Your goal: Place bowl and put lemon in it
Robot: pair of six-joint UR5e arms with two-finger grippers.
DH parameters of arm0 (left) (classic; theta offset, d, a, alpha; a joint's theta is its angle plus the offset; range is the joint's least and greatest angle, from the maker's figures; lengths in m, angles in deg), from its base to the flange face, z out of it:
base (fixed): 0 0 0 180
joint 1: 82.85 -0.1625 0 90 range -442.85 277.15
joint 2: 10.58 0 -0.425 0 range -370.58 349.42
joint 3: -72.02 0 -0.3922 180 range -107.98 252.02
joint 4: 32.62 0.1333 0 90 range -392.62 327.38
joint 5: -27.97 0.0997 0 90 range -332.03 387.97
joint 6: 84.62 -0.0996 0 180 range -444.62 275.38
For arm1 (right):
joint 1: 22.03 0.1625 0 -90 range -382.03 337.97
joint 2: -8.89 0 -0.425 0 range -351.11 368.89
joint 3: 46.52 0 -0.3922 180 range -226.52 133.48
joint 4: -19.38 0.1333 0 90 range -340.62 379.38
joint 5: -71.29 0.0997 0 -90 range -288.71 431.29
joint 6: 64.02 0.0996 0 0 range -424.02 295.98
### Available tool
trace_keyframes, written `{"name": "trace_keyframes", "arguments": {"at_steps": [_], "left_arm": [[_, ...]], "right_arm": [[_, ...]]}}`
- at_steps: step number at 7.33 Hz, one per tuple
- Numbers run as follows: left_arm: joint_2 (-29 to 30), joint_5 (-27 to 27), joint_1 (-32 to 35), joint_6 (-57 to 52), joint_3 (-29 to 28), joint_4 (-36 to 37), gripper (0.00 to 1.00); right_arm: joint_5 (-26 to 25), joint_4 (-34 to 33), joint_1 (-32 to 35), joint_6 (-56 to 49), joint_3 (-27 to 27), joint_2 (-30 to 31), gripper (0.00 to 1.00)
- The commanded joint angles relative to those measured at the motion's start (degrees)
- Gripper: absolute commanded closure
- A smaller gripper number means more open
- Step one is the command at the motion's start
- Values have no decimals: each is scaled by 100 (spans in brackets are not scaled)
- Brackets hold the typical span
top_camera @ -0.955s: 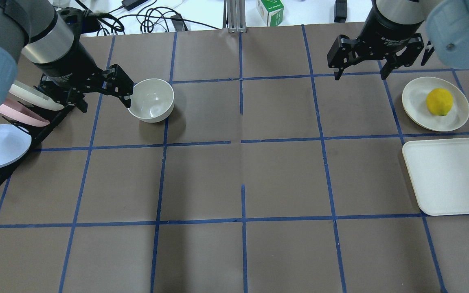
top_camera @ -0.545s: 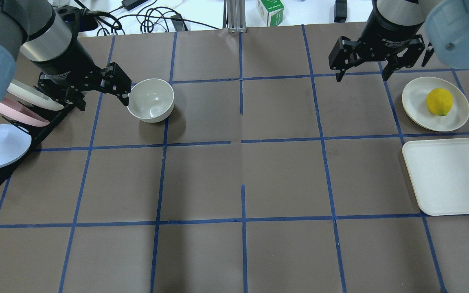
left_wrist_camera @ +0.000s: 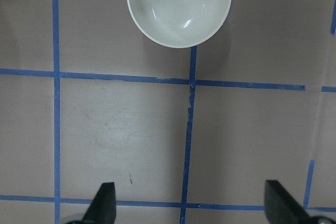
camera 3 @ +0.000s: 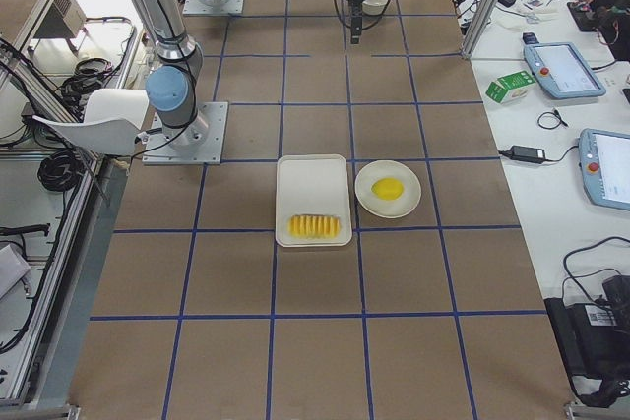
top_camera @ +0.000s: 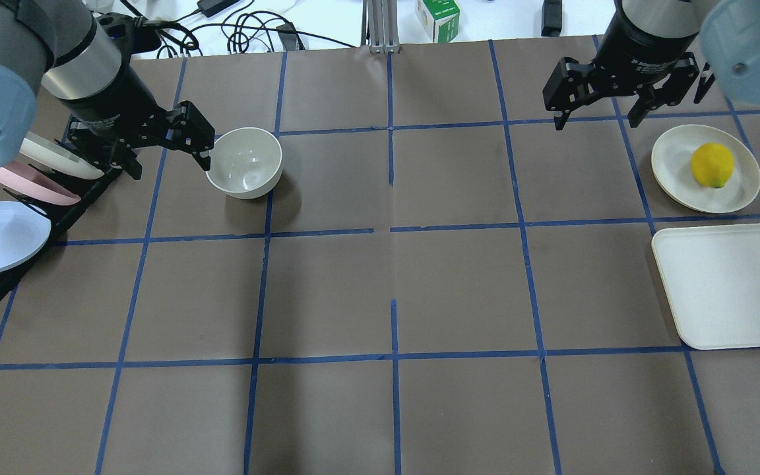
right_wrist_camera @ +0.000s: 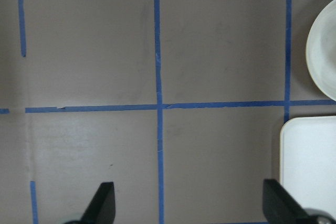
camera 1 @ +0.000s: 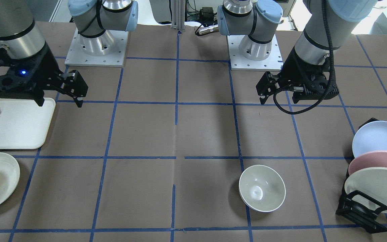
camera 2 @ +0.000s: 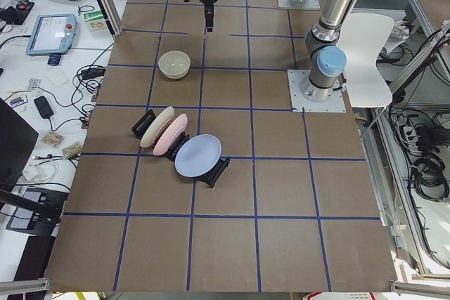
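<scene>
- Slip risk: the lemon (top_camera: 712, 165) is rounded and lies loose on a shallow plate (top_camera: 673, 155) at the upper right of the overhead view. An off-centre pinch could roll it away or drag the plate.
- Carry risk: the bowl (top_camera: 245, 162) stands upright and empty on the desk (top_camera: 393, 277) at the upper left, well apart from the lemon. A release from too high could bounce the lemon out or tip the bowl.
- Collision risk: the left arm hangs close to the bowl and could obstruct an incoming right arm.
- Left fingers (left_wrist_camera: 103, 205): wide apart, empty, pointing down, raised above the desk beside the bowl.
- Right fingers (right_wrist_camera: 104, 203): wide apart, empty, pointing down, hovering near the plate but not over the lemon.
</scene>
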Motion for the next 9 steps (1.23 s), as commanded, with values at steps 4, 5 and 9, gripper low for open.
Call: {"name": "trace_keyframes", "arguments": {"at_steps": [4,5,9], "left_arm": [[861,15,-255,-71,-69,1247,0],[1151,-20,-509,-141,-60,1546,0],[2320,-38,-714,-203,-52,2558,0]], "right_arm": [[60,-578,-2156,-3007,-43,-778,0],[34,-1409,-2314,-3249,-43,-1548,0],[-36,-2831,-2518,-3646,-43,-2847,0]]}}
